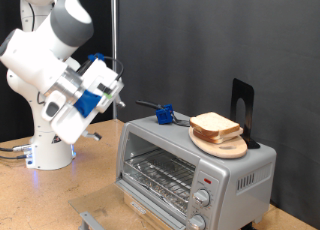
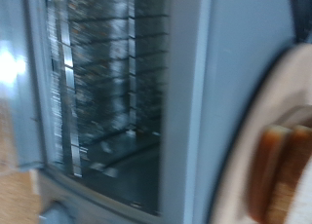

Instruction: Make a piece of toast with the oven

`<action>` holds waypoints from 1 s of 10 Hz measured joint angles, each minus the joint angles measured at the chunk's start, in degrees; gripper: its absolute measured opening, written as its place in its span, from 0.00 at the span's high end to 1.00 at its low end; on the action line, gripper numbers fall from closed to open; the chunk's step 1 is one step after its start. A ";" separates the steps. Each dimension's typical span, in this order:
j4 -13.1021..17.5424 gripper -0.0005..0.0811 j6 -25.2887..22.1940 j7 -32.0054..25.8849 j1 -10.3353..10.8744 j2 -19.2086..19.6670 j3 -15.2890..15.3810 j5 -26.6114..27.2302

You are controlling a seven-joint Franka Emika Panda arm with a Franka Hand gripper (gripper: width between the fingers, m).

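The two pale square bread slices with brown crust (image 1: 216, 125) sit stacked on a round light-wood plate (image 1: 222, 146) atop the small silver toaster oven (image 1: 190, 170), glass door open. The robot's hand (image 1: 112, 82) hangs up at the exterior view's left, well apart from them, holding nothing I can see; can't tell how far open it is.

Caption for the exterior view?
Claw hovers beside the oven; toast sits on a plate atop it.

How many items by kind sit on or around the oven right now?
Oven: 1
Bread slices: 2, stacked
Wooden plate: 1, on the oven top
Oven knobs: 2
Black-handled tool with a blue block: 1, on the oven top
Black stand: 1
Total: 8
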 joint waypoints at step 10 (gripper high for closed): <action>4.58 0.01 -3.32 -1.05 3.69 -6.03 7.04 -1.26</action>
